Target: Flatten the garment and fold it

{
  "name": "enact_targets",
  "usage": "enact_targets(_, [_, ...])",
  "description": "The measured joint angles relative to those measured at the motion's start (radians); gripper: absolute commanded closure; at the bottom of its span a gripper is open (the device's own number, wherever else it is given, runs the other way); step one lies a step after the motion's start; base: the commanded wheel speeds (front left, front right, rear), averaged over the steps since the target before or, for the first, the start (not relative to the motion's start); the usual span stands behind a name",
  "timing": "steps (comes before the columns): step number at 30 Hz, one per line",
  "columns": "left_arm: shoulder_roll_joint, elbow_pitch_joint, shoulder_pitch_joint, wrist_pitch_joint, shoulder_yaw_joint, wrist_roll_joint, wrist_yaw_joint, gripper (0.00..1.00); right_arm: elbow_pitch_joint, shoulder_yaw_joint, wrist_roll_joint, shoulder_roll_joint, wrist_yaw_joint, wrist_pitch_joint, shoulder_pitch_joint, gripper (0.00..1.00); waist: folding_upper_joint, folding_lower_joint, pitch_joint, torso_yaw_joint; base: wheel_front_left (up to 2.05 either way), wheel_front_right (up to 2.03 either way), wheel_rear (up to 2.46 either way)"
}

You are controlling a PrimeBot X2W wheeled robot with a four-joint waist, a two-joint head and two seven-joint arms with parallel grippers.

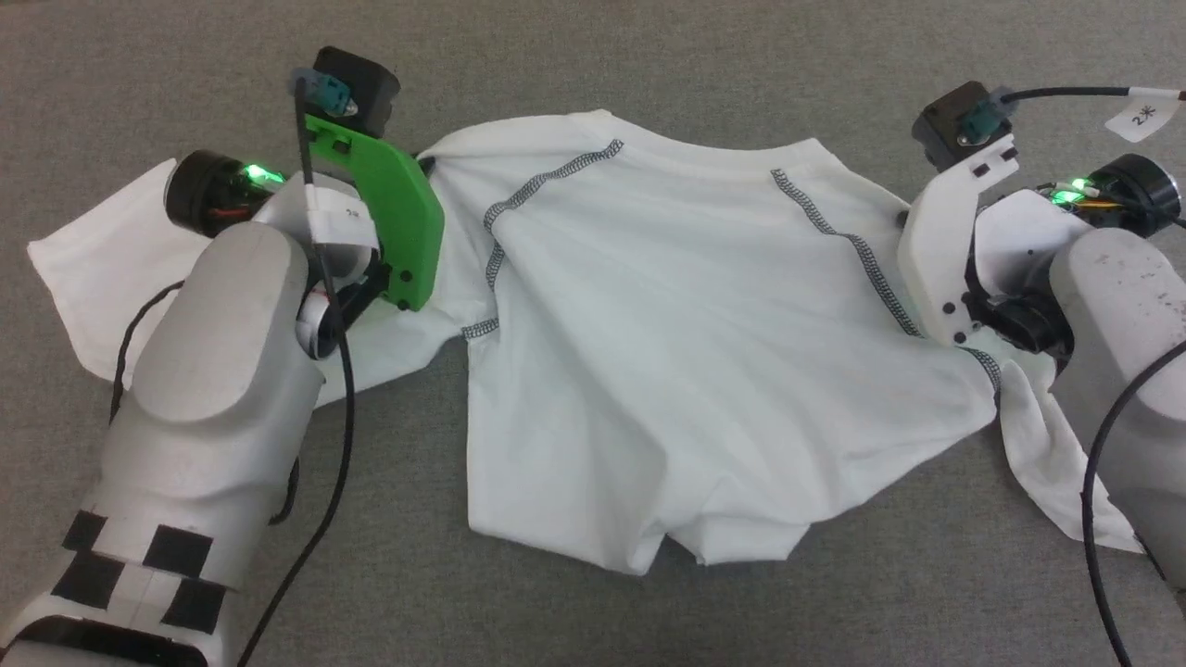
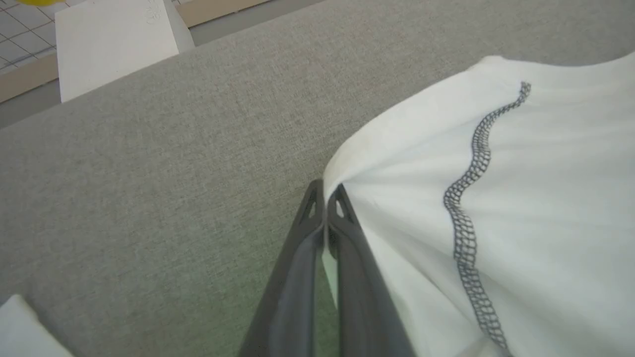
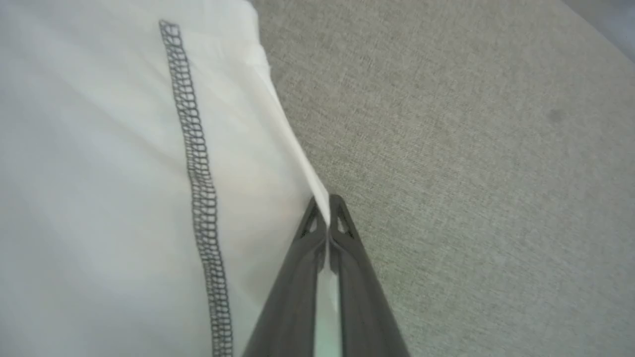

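Here, left gripper (image 2: 325, 192): had clamped the T-shirt (image 2: 521, 223) edge; cloth spread to its right.
right gripper (image 3: 325, 204): had clamped the opposite edge; cloth spread to its left.

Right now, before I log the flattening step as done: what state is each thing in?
garment: unfolded, spread on the grey surface, creased, lower hem bunched up, pinched at both shoulder edges
left gripper: shut on the garment's edge
right gripper: shut on the garment's opposite edge
white box: standing apart from the garment, touched by nothing
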Motion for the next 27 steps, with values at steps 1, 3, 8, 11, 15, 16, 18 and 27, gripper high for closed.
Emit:
enact_targets(1, [0.004,-0.007,-0.006,-0.016,0.001,-0.007,0.0,1.0,-0.006,0.004,0.0,-0.009,0.0,-0.008,-0.004,1.0,0.0,0.0,-0.001,-0.002,0.0,0.0,0.0])
enact_targets(3, [0.012,-0.03,-0.033,-0.071,0.012,-0.024,-0.001,1.0,-0.021,0.0,-0.001,-0.03,0.0,-0.039,-0.028,1.0,0.0,0.0,-0.002,-0.006,0.0,0.0,0.0])
enact_targets(8, [0.075,-0.074,-0.143,-0.174,0.023,-0.002,-0.005,1.0,-0.061,-0.035,-0.03,-0.062,0.0,-0.099,-0.15,1.0,0.0,0.0,0.0,-0.014,0.0,0.0,0.0])
enact_targets(11, [0.107,-0.083,-0.213,-0.218,0.04,0.023,-0.002,1.0,-0.082,-0.058,-0.053,-0.065,0.0,-0.125,-0.235,1.0,0.0,0.0,0.007,-0.018,0.0,0.0,0.0])
enact_targets(15, [0.133,-0.092,-0.32,-0.286,0.079,0.065,0.044,1.0,-0.1,-0.1,-0.1,-0.063,0.001,-0.17,-0.356,1.0,0.0,0.0,0.025,-0.022,0.0,0.0,0.0])
enact_targets(16, [0.138,-0.092,-0.35,-0.306,0.09,0.076,0.055,1.0,-0.103,-0.113,-0.112,-0.06,0.002,-0.184,-0.391,1.0,0.0,0.0,0.031,-0.023,0.0,0.0,0.0])
enact_targets(18, [0.15,-0.091,-0.407,-0.344,0.106,0.087,0.075,1.0,-0.108,-0.14,-0.143,-0.052,0.005,-0.213,-0.454,1.0,0.0,0.0,0.043,-0.026,0.0,0.0,0.0])
enact_targets(27, [0.173,-0.073,-0.627,-0.499,0.154,0.151,0.159,1.0,-0.103,-0.291,-0.307,0.014,0.009,-0.357,-0.687,1.0,0.0,0.0001,0.102,-0.036,0.0,0.0,0.0])
